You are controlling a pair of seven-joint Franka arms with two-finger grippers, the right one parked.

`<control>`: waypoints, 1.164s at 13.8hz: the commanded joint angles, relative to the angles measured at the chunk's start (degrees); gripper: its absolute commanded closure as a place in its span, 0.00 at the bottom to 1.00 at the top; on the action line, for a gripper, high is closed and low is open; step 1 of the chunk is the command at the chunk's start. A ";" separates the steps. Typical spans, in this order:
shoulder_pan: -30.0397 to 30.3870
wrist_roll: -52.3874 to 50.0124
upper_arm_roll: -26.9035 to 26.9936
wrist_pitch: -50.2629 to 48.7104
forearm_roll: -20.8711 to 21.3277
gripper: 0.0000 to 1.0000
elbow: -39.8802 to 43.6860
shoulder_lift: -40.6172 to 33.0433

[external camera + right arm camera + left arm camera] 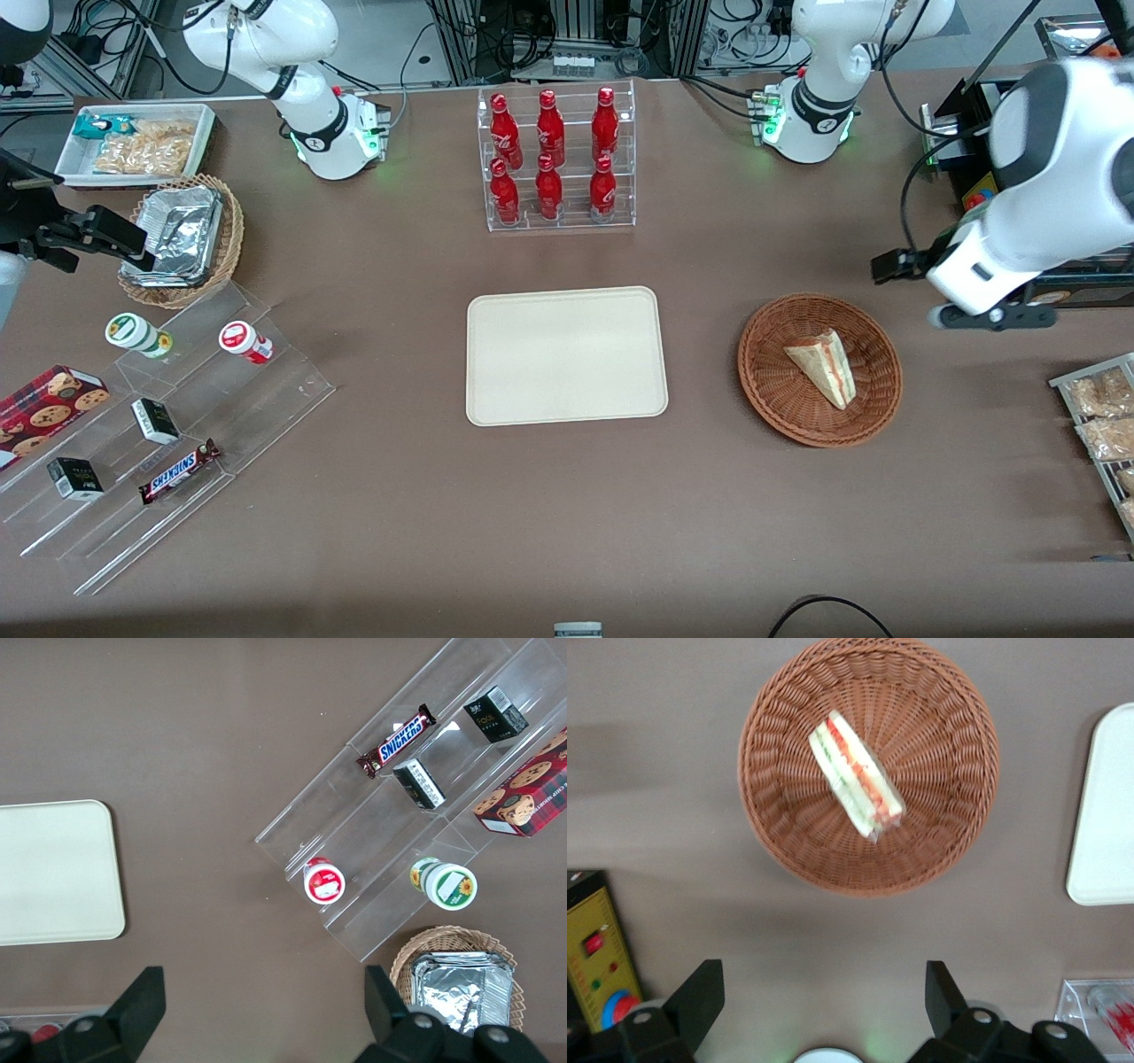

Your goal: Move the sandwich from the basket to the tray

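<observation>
The sandwich [824, 363] [855, 775], a pale bread wedge with orange-red filling along its cut edge, lies in the round reddish-brown wicker basket [771, 390] [780, 842]. The cream tray [567, 354] [1107, 815] lies flat beside the basket, toward the parked arm's end, with nothing on it. My left gripper [895, 264] [822, 967] hangs above bare table just outside the basket's rim, toward the working arm's end and slightly farther from the front camera. It is open wide and holds nothing.
A clear rack of red bottles [554, 159] stands farther from the front camera than the tray. A yellow control box [598, 957] and bagged snacks [1103, 416] sit at the working arm's end. A clear stepped stand [159, 425] and a tan foil basket [182, 235] are at the parked arm's end.
</observation>
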 commanded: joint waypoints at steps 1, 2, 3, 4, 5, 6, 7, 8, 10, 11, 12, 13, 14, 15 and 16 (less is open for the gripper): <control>-0.62 -1.99 0.07 10.30 -0.11 0.00 -9.21 -1.98; -0.62 -2.43 0.07 14.52 -0.11 0.00 -12.02 -1.72; -0.62 -3.65 0.07 19.09 -0.11 0.00 -15.01 -1.54; -0.62 -4.97 0.07 22.44 -0.11 0.00 -17.30 -1.54; -0.71 -6.81 0.07 25.44 -0.11 0.00 -19.15 -1.54; -0.80 -9.87 0.07 27.12 -0.11 0.00 -19.87 -1.19; -1.84 -14.08 0.07 27.83 -0.11 0.00 -19.96 -0.41; -2.55 -18.64 0.07 28.80 -0.11 0.00 -19.96 0.21; -2.82 -28.31 0.07 29.86 -0.11 0.00 -19.96 1.79; -3.17 -32.19 0.07 30.90 -0.11 0.00 -20.05 2.50; -3.17 -35.62 0.07 31.44 -0.11 0.00 -20.05 3.37; -3.17 -38.35 0.07 31.88 -0.11 0.00 -19.88 4.16; -3.17 -40.29 0.07 33.71 -0.11 0.00 -20.05 4.96; -3.17 -42.23 0.07 34.68 -0.11 0.00 -20.05 6.09; -3.17 -42.68 0.07 34.95 -0.11 0.00 -19.96 7.15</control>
